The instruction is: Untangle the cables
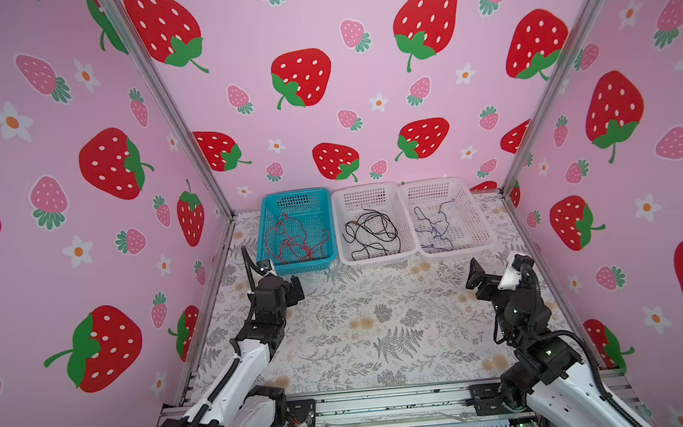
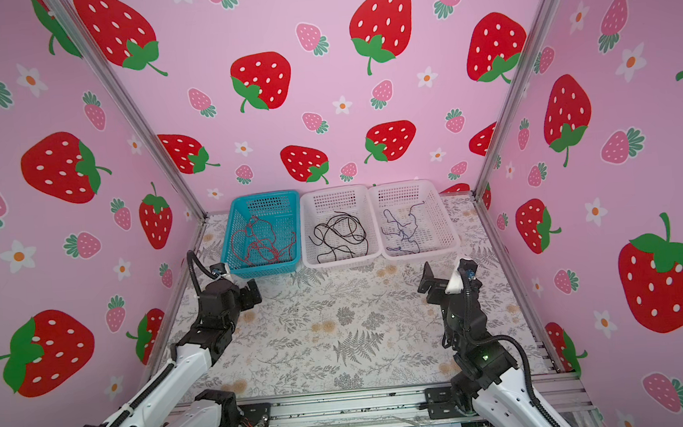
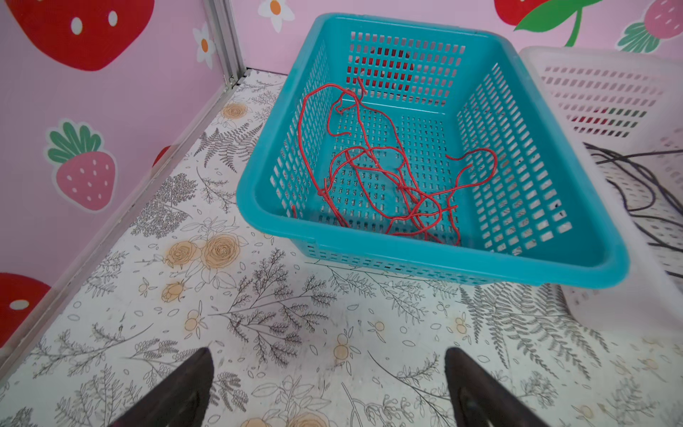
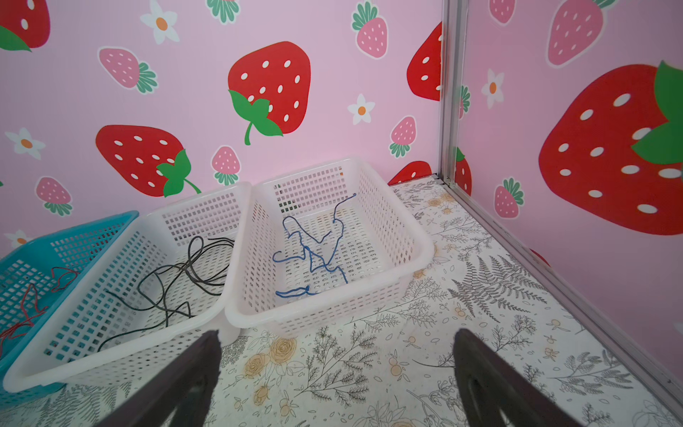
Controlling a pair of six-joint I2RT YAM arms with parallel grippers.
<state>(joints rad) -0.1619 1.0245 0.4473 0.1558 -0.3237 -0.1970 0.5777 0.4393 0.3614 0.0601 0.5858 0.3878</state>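
Note:
The cables lie apart, one colour to a basket. A red cable (image 1: 292, 239) (image 3: 373, 162) sprawls in loose loops in the blue basket (image 1: 300, 266) (image 3: 443, 260). A black cable (image 1: 370, 231) (image 4: 177, 273) fills the middle white basket (image 1: 379, 259). A blue cable (image 1: 434, 226) (image 4: 314, 255) rests in the right white basket (image 1: 455, 251) (image 4: 325, 314). My left gripper (image 1: 297, 287) (image 3: 328, 355) hovers open over the table just before the blue basket. My right gripper (image 1: 478, 276) (image 4: 335, 334) stands open in front of the right white basket. Neither holds anything.
The three baskets stand side by side against the back wall. Pink strawberry walls with metal frame posts (image 1: 508, 186) close in the left, back and right. The floral table surface (image 1: 365, 329) stretches between the two arms to the metal rail (image 1: 388, 402) at the front.

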